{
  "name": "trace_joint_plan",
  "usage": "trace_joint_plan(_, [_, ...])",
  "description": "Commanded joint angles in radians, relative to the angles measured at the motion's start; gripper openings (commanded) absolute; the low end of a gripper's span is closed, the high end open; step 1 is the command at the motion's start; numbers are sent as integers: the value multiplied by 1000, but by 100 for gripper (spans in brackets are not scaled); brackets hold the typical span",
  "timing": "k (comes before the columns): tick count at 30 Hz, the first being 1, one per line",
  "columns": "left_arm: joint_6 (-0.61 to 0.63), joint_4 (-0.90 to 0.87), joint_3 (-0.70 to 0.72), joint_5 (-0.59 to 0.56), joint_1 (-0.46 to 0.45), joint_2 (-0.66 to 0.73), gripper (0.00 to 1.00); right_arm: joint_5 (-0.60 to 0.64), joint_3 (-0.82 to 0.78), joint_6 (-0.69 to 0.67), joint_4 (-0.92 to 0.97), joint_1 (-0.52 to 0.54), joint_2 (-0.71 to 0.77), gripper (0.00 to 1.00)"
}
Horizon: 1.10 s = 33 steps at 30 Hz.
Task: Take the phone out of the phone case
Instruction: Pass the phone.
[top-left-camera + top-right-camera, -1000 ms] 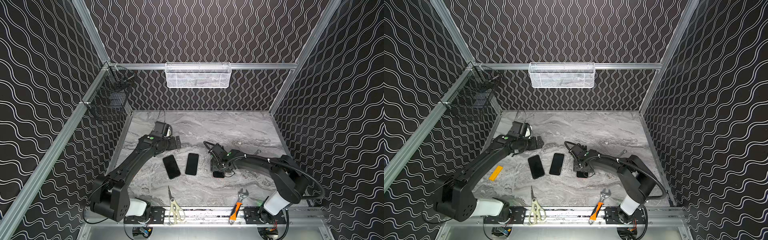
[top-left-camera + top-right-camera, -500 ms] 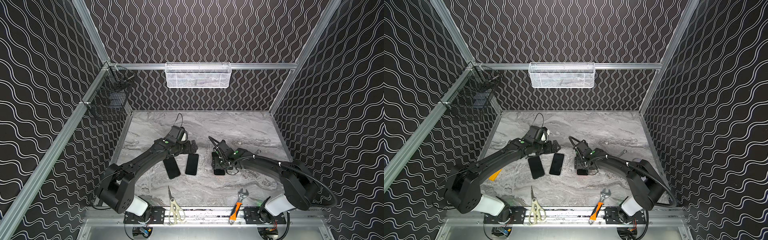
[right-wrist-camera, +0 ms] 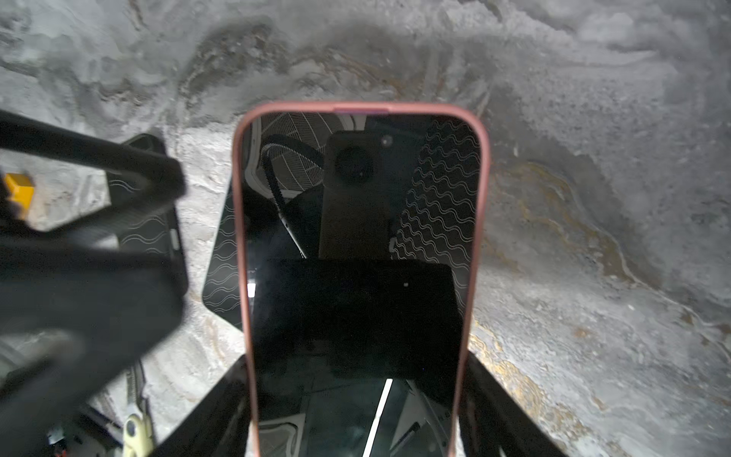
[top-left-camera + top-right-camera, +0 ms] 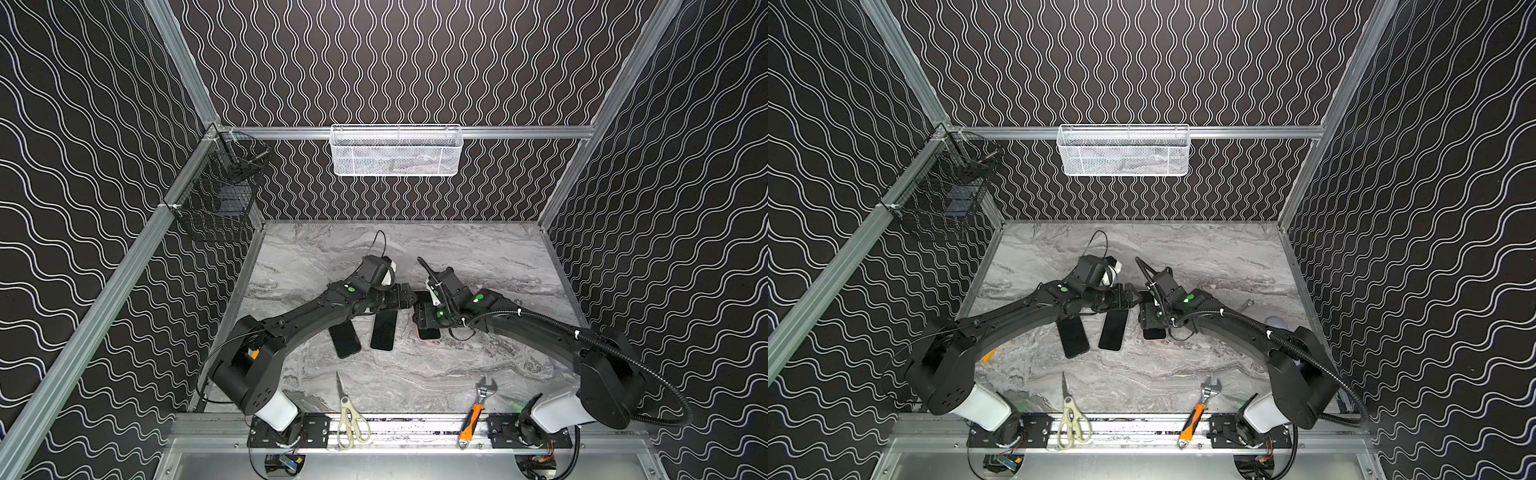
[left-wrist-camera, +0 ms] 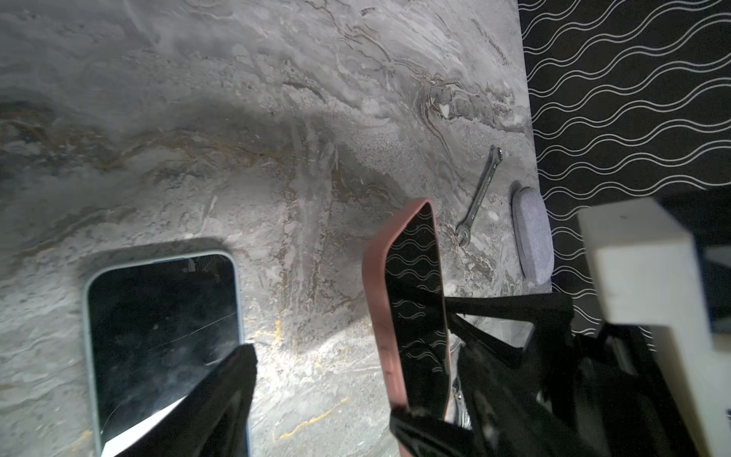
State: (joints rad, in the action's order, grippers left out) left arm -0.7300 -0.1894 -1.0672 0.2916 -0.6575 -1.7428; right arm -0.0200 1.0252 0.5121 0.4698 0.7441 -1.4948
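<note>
While the right tool (image 3: 356,362) clamps the long edges of the dusty-pink phone case (image 3: 240,237), the black-screened phone (image 3: 356,308) sits inside it, raised off the grey marbled desk (image 4: 478,253) near its middle. The left tool (image 4: 410,297), jaws apart, hovers just beside the case; contact cannot be told.

A phone (image 3: 356,221) with a dark, glossy screen that mirrors its surroundings sits fully inside a dusty pink phone case (image 3: 239,237). The case's rim frames every visible edge. The cased phone is held in the air, tilted onto one long side, its lower end clamped between the right gripper's (image 3: 356,370) fingers.
</note>
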Motion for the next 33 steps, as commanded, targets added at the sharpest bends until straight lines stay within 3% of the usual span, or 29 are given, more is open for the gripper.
trace_joint_plan(1, [-23,62,-13,9,-8,-14,78,-27,13,-8,-31,0,12,26])
trace_joint_plan(11, [-42,85,-6,23,-19,-40,55,-38,16,-7,-41,1,25,26])
trace_joint_plan(30, [-74,137,6,68,-28,-71,30,-64,28,-15,-51,0,14,27])
trace_joint_plan(33, [-76,141,6,72,-29,-73,22,-63,33,-18,-52,-1,8,27])
